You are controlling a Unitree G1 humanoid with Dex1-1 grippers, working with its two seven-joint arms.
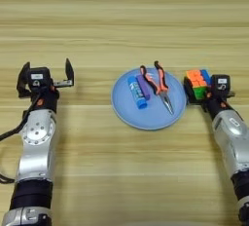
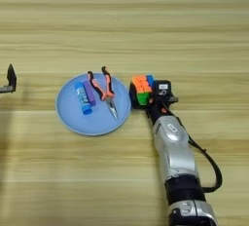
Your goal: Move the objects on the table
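A round light-blue plate (image 1: 127,109) sits on the wooden bench (image 1: 121,20) a little right of the frame's centre. On it lie needle-nose pliers (image 1: 159,85) with orange-and-black handles, the handles toward the top of the frame and the tip pointing to the lower right, and to their left a blue marker-like stick (image 1: 136,92) with a purple piece (image 1: 143,86) touching its right side. The multicoloured puzzle cube (image 1: 197,84) stands just beside the plate's right rim. The right gripper (image 1: 203,91) is at the cube at the right of the frame, its black fingers starting to close around it. At the left of the frame the left gripper (image 1: 45,74) rests well apart from the plate, its fingers spread wide and holding nothing
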